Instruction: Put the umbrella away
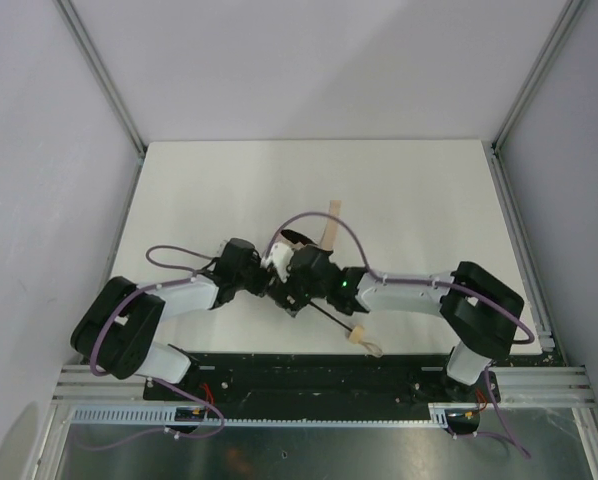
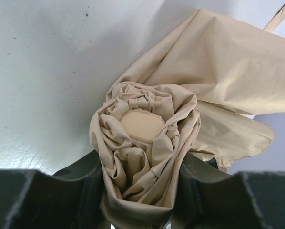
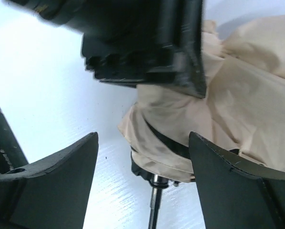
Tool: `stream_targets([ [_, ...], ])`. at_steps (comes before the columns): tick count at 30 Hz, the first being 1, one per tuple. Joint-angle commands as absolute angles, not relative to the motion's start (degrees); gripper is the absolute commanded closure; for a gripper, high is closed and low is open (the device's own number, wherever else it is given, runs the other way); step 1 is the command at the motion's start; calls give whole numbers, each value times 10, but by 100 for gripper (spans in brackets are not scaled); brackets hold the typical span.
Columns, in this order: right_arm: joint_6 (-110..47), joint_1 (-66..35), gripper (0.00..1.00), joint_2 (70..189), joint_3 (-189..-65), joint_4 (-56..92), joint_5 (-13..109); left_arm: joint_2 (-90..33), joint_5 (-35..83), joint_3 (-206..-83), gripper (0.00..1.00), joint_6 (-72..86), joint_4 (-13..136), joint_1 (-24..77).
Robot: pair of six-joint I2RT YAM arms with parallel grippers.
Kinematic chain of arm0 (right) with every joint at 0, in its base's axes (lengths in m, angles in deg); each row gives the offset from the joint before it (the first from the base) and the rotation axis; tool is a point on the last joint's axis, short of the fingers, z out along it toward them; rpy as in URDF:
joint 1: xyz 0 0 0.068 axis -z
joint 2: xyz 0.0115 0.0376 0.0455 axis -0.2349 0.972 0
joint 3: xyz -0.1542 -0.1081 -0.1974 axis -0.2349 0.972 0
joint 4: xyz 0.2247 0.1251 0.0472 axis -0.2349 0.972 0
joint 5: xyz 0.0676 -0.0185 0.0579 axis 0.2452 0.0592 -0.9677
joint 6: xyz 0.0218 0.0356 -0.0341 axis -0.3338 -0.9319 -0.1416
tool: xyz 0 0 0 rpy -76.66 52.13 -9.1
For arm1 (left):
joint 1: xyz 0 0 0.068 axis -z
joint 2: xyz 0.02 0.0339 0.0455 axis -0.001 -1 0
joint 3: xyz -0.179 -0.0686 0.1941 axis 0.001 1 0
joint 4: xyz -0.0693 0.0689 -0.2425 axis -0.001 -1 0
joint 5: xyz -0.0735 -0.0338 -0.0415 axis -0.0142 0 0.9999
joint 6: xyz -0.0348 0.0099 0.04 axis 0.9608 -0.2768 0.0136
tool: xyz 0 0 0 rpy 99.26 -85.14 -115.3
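Observation:
The umbrella (image 2: 147, 143) is a crumpled bundle of beige fabric with a round pale cap in its middle. My left gripper (image 2: 140, 179) is shut on this bundle near the cap, with dark fingers (image 2: 71, 195) on both sides. In the top view both grippers meet over the umbrella at the table's middle. Its thin black shaft (image 1: 329, 318) runs to the pale handle (image 1: 357, 335) with a wrist loop. My right gripper (image 3: 142, 157) is open, its fingers (image 3: 61, 176) straddling the fabric's lower end and the shaft (image 3: 154, 205). The fabric (image 3: 238, 105) lies close to its right finger.
A beige strap (image 1: 332, 218) of the umbrella sticks out toward the back of the white table (image 1: 429, 200). Metal frame rails (image 1: 514, 215) line the table's sides. The left gripper's body (image 3: 142, 43) fills the top of the right wrist view.

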State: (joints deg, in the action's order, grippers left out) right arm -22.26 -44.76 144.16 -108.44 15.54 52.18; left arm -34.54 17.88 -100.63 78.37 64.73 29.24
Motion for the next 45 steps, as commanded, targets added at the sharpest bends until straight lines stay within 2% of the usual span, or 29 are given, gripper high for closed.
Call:
stream_targets([
  [1, -124, -503, 20, 1463, -1065, 83, 718, -366, 196, -1004, 100, 754, 518, 284],
  [9, -63, -530, 24, 1597, -1079, -21, 888, -370, 215, -1012, 100, 751, 507, 278],
  [12, -66, -528, 30, 1626, -1085, -16, 912, -372, 220, -1012, 100, 747, 505, 278],
  [16, -103, -520, 64, 1643, -1087, 44, 899, -364, 221, -1014, 100, 737, 505, 276],
  [20, -164, -515, 92, 1640, -1088, 112, 824, -354, 211, -1028, 100, 715, 506, 273],
  [21, -181, -512, 96, 1638, -1087, 125, 799, -354, 208, -1034, 95, 707, 506, 271],
  [22, -197, -508, 98, 1637, -1086, 136, 770, -352, 207, -1041, 85, 698, 506, 269],
  [24, -223, -496, 100, 1635, -1086, 153, 707, -346, 202, -1053, 53, 681, 507, 262],
  [27, -251, -466, 100, 1633, -1086, 167, 601, -330, 193, -1064, 14, 664, 509, 257],
  [29, -271, -445, 100, 1631, -1086, 169, 528, -322, 192, -1068, 4, 655, 511, 256],
  [32, -305, -415, 100, 1627, -1085, 161, 426, -324, 198, -1064, 1, 659, 516, 256],
  [37, -361, -362, 100, 1628, -1085, 116, 255, -359, 209, -1038, 2, 673, 553, 259],
  [42, -437, -327, 100, 1641, -1083, 63, 149, -393, 207, -1002, 8, 694, 636, 274],
  [45, -504, -306, 100, 1664, -1082, 9, 97, -396, 178, -976, 18, 710, 659, 287],
])
